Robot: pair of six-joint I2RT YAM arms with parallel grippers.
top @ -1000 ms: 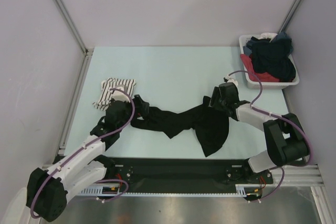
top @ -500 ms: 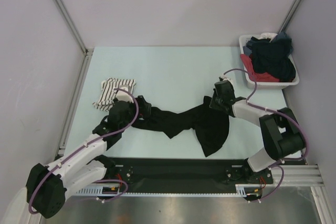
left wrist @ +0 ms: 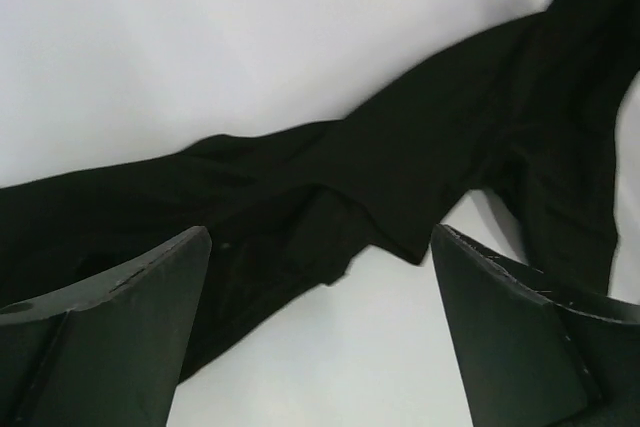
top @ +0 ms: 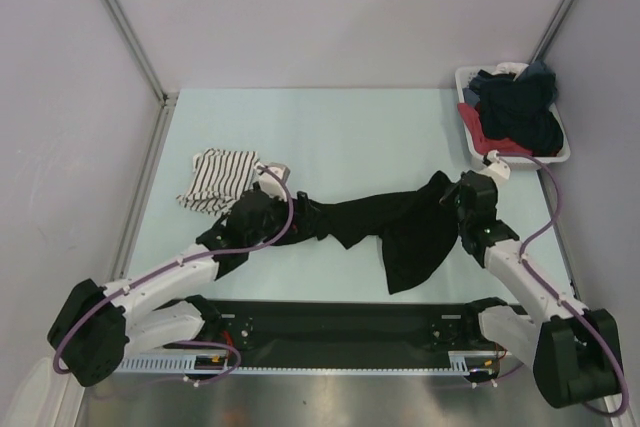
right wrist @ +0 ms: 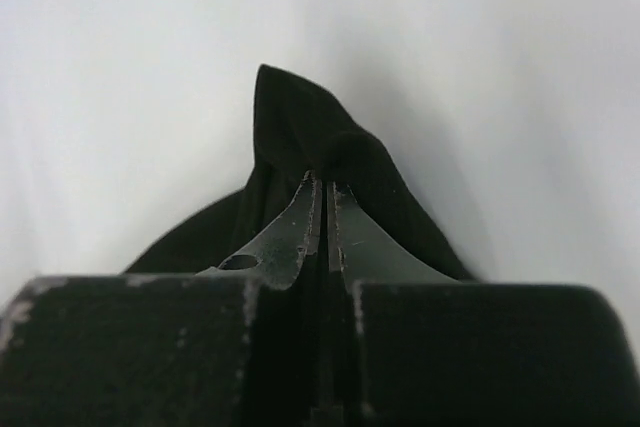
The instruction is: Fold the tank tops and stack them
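The black tank top (top: 385,225) lies stretched in a crumpled band across the middle of the table. My right gripper (top: 450,197) is shut on its right end; in the right wrist view the fabric (right wrist: 290,117) bunches up around the closed tips of that gripper (right wrist: 325,182). My left gripper (top: 298,213) hovers open over the top's left part; in the left wrist view it (left wrist: 320,247) stands wide, the dark cloth (left wrist: 400,147) just beyond its fingers, nothing between them. The striped tank top (top: 220,177) lies in a loose heap at the left.
A white basket (top: 560,155) holding several dark and red garments stands at the back right corner. Metal frame posts rise at the table's back left and back right. The arm bases sit on a black rail along the near edge.
My right gripper has shut on the black top's right end and pulled it right and up. The left gripper has slid right along the top, leaving the striped top uncovered.
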